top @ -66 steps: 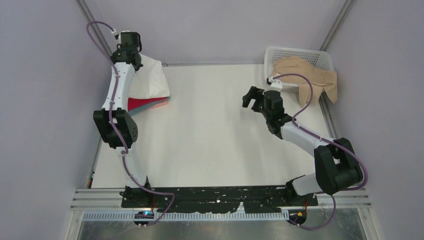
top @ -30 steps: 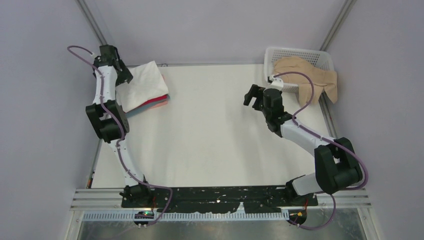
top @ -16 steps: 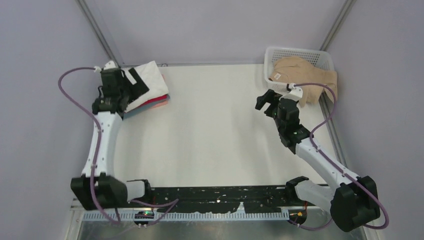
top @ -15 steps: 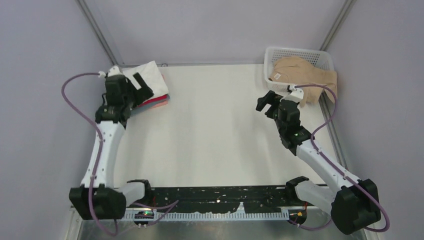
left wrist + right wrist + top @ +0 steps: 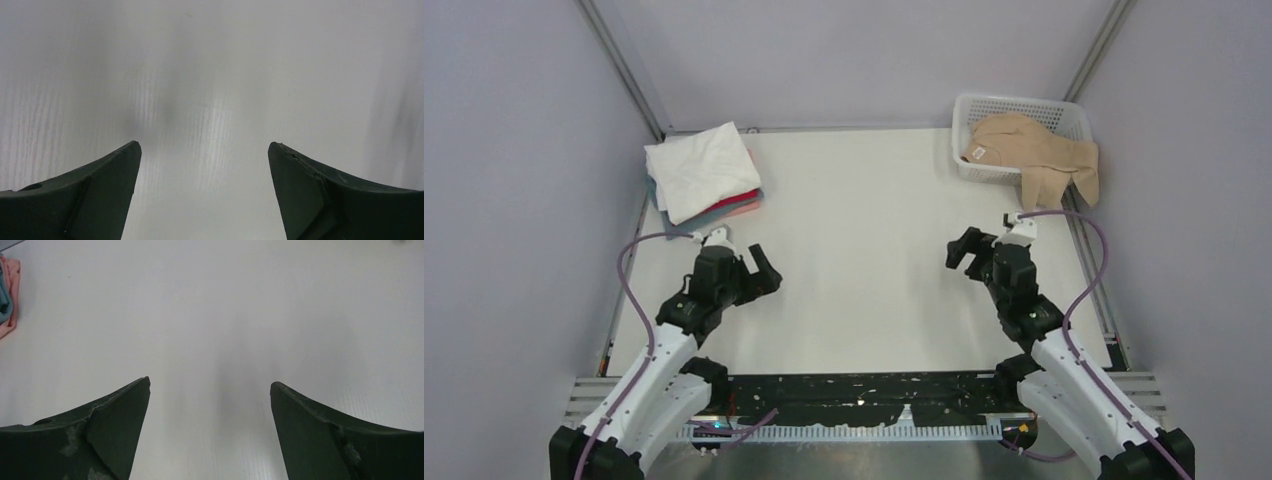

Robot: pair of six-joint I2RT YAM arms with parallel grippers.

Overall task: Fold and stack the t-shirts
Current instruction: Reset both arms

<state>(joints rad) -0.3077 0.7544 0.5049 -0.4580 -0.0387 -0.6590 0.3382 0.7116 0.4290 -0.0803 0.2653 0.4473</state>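
A folded white t-shirt [image 5: 700,170] tops a stack at the far left, with red, teal-blue and pink folded t-shirts [image 5: 736,204] peeking out beneath it. A tan t-shirt [image 5: 1036,153] lies crumpled in the basket at the far right, one part hanging over its rim. My left gripper [image 5: 761,274] hovers open over the bare table near the front left, with nothing between its fingers [image 5: 100,190]. My right gripper [image 5: 963,252] is open and holds nothing, near the front right. The right wrist view shows a pink and teal edge of the stack [image 5: 7,295] at its far left.
The white plastic lattice basket [image 5: 1058,112] stands in the far right corner. Grey walls close in the white table [image 5: 864,240] on the left, back and right. A black rail [image 5: 864,392] with both arm bases runs along the near edge.
Both arms have drawn back from the far side toward the near edge. The left gripper left the stack, where the white shirt now lies uncovered. The right gripper moved away from the basket.
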